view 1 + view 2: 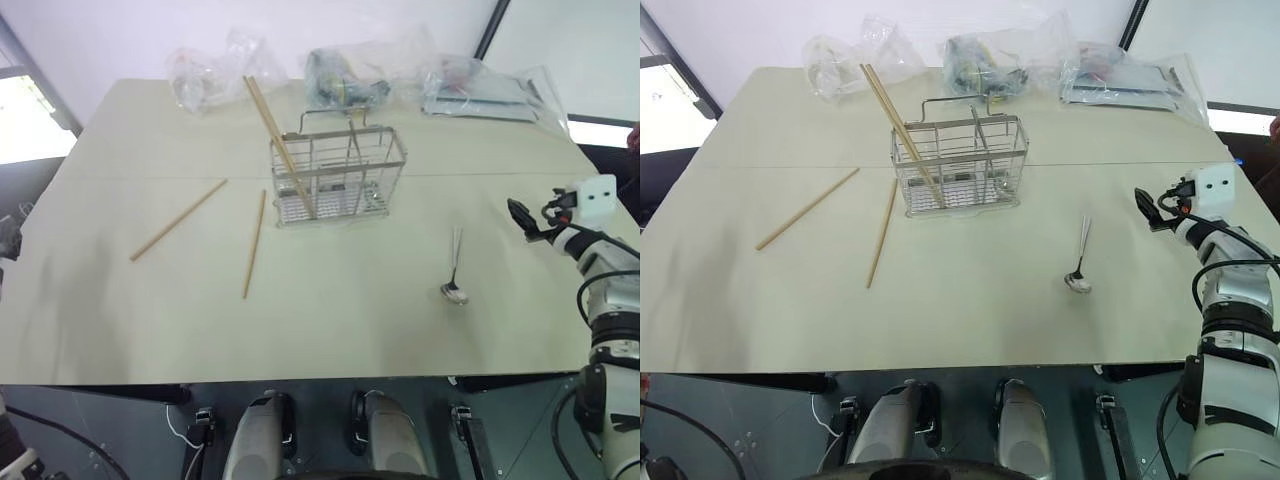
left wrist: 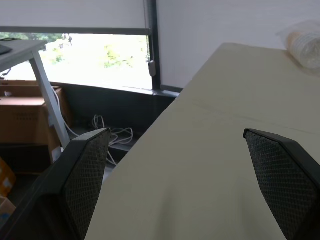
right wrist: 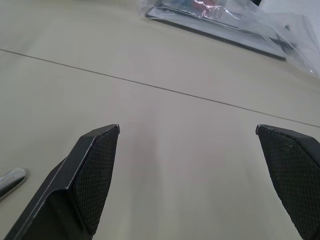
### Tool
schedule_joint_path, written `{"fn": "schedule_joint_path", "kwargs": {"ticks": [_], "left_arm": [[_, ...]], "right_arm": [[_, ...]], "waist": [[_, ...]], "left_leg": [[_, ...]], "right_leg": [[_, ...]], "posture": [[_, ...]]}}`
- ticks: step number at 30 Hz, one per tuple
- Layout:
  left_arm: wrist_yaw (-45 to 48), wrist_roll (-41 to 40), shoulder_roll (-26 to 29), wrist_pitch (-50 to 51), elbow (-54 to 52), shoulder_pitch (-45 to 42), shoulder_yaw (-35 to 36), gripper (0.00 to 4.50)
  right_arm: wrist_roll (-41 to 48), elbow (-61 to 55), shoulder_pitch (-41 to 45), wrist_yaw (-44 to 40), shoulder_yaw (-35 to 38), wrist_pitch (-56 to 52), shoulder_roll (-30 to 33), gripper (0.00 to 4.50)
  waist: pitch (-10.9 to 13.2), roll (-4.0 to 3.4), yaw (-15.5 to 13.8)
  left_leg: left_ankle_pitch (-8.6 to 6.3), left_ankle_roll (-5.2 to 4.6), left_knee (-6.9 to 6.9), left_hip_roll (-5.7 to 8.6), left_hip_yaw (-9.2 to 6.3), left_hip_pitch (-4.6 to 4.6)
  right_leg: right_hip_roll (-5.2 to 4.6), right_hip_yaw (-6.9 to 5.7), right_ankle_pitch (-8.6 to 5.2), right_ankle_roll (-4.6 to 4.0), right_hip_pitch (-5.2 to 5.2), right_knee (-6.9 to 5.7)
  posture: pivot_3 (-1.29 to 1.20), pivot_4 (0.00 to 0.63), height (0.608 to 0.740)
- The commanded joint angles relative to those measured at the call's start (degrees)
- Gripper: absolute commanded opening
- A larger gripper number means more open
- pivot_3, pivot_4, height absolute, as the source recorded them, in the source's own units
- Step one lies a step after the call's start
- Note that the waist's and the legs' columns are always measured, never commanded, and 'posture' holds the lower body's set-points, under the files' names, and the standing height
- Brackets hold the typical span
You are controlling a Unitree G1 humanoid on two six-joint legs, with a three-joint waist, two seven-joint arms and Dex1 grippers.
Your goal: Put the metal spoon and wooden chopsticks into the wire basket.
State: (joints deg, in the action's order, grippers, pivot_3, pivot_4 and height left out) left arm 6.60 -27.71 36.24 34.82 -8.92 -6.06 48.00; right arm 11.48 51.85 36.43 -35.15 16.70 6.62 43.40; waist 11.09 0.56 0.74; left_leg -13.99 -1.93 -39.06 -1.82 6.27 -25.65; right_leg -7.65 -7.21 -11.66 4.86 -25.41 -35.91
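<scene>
**Operator:** Hands first. My right hand [image 1: 1160, 212] hangs over the right edge of the worktop [image 1: 970, 320], fingers spread wide and gripping nothing. In its wrist view the two black fingers [image 3: 95, 175] stand far apart over bare worktop. My left hand [image 2: 185, 185] is just as wide open and empty, sitting at the worktop's left edge.

**Observer:** And the spoon?

**Operator:** The metal spoon [image 1: 1079, 262] lies flat on the worktop to the left of my right hand, near it but not touching. Its bowl is toward me and its handle points away. A sliver of the spoon [image 3: 10, 181] shows at the edge of the right wrist view, beside one finger.

**Observer:** Chopsticks?

**Operator:** Two loose wooden chopsticks [image 1: 881, 232] lie flat, farther left of the right hand than the spoon, out toward the middle. The second chopstick [image 1: 807, 208] lies at a slant nearer the left side. Neither touches the other.

**Observer:** The basket?

**Operator:** The wire basket [image 1: 960, 165] stands upright beyond the spoon, well apart from both hands. Two more chopsticks [image 1: 895, 115] already stand in its left end, leaning left with their tops above the rim.

**Observer:** Anything behind it?

**Operator:** Clear plastic bags [image 1: 995, 60] sit along the far edge of the worktop.
</scene>
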Motion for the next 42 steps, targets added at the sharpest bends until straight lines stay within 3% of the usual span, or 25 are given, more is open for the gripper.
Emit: {"fn": "schedule_joint_path", "kwargs": {"ticks": [1,20,28,34,37,42], "left_arm": [[0.71,-0.10,1.82,-0.69,-0.75,-0.92,0.17,4.46],[1.59,-1.31,2.57,0.00,-1.34,-3.17,-0.89,4.46],[7.89,-7.71,3.39,5.22,-8.43,-4.25,-7.53,4.46],[16.16,-18.63,6.68,13.72,-19.23,-7.57,-17.79,4.46],[22.08,-26.34,8.19,18.42,-24.36,-12.24,-26.67,4.46],[21.01,-24.88,5.32,23.55,-21.79,-22.86,-41.37,4.46]], "right_arm": [[0.73,-2.27,0.18,0.47,1.59,0.90,1.31,4.50],[0.10,-1.04,2.54,0.38,0.79,1.08,1.20,4.50],[-2.28,-0.95,6.41,-2.66,-1.39,2.05,3.78,4.50],[-6.59,-3.35,9.81,-14.64,-8.70,7.04,7.01,4.50],[-9.31,-4.47,15.13,-27.41,-15.28,11.80,8.43,4.50],[-9.89,-7.86,20.14,-46.17,-23.32,16.77,7.47,4.50]], "waist": [[0.00,0.00,0.00],[0.00,0.00,0.02],[0.00,0.00,-0.13],[0.01,-0.01,0.05],[0.09,-0.11,0.12],[0.11,-0.16,-0.10]], "left_leg": [[0.00,0.00,0.00,0.00,0.00,0.00],[0.03,0.04,0.00,0.00,0.02,0.02],[0.09,0.13,-0.03,0.01,0.04,0.03],[0.16,0.23,-0.03,0.01,0.05,0.06],[0.32,0.21,-0.02,0.01,0.05,0.10],[0.37,0.23,0.00,0.00,0.03,0.21]], "right_leg": [[0.00,0.00,0.00,0.00,0.00,0.00],[0.00,0.01,0.00,0.00,0.01,-0.01],[0.00,0.02,0.00,0.01,0.03,-0.03],[0.01,0.04,0.00,0.01,0.04,-0.05],[0.04,0.06,0.00,0.02,0.05,-0.08],[0.14,0.11,0.00,0.03,0.12,-0.14]], "posture": [[0.00,0.150,0.704],[0.00,0.150,0.704],[0.00,0.150,0.704],[0.00,0.150,0.704],[0.00,0.150,0.704],[0.00,0.150,0.704]]}}
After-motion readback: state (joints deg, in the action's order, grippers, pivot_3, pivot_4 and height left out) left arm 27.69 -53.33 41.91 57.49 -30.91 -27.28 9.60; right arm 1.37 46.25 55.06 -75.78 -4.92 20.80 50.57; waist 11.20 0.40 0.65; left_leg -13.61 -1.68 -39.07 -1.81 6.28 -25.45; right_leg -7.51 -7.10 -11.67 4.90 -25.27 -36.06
